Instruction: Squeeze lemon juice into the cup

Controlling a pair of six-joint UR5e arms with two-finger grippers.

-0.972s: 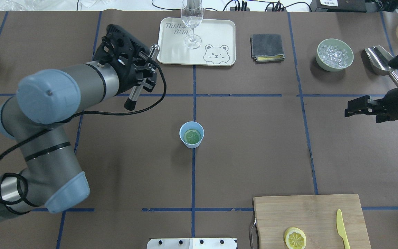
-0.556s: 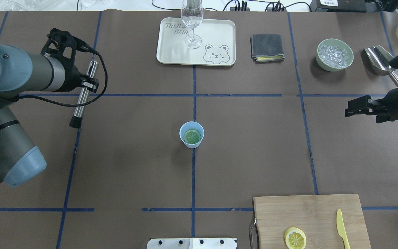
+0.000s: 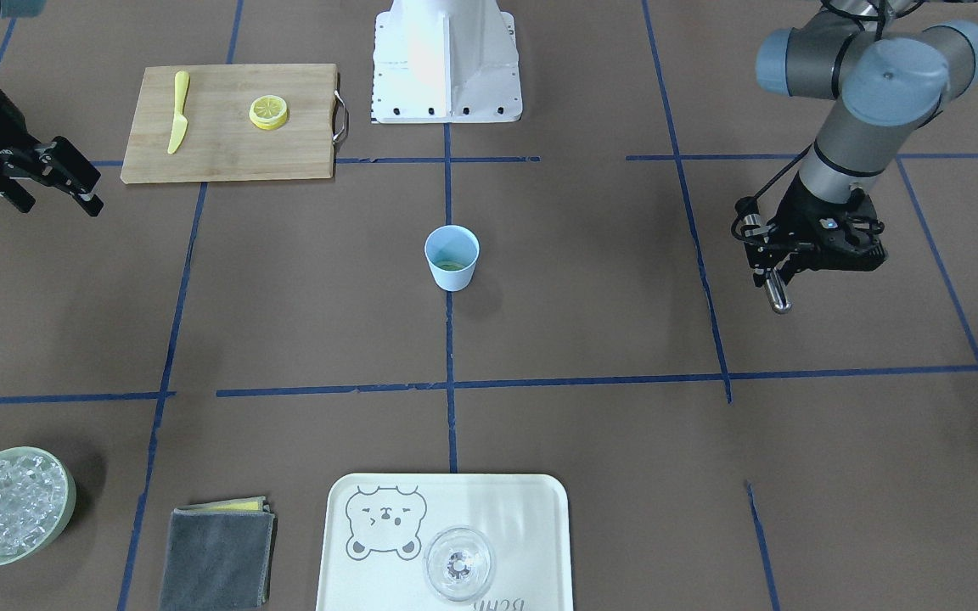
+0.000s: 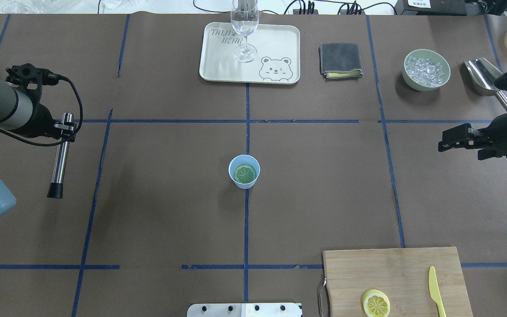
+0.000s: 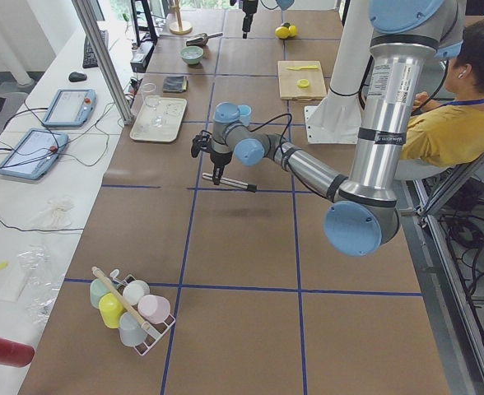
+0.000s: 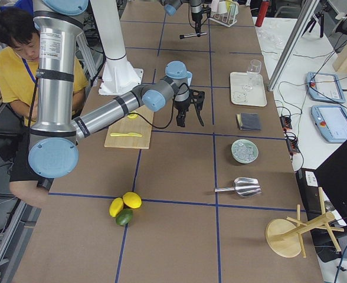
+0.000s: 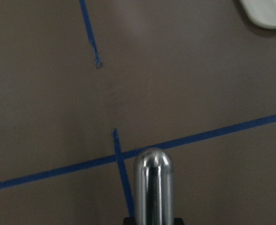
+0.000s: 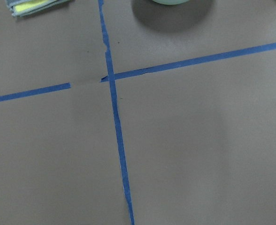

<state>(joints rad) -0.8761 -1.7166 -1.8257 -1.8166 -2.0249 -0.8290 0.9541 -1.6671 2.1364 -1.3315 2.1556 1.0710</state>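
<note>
Lemon (image 4: 376, 303) slice on board (image 4: 390, 268), well apart from cup (image 4: 244, 171) at surface centre; left jaws, clamped on metal rod (image 4: 58, 154), now withdrawn to open surface left of cup; right jaws wide, empty. Squeeze apparently not begun.

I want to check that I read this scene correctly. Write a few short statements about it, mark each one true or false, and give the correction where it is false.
1. The left gripper holds a metal rod. True.
2. The right gripper holds the lemon. False: that gripper is open and empty; the lemon lies on the cutting board, beside the yellow knife.
3. The cup stands on the tray. False: it stands in the middle of the table, apart from the tray, which bears the wine glass.
4. The green bowl holds ice. True.
</note>
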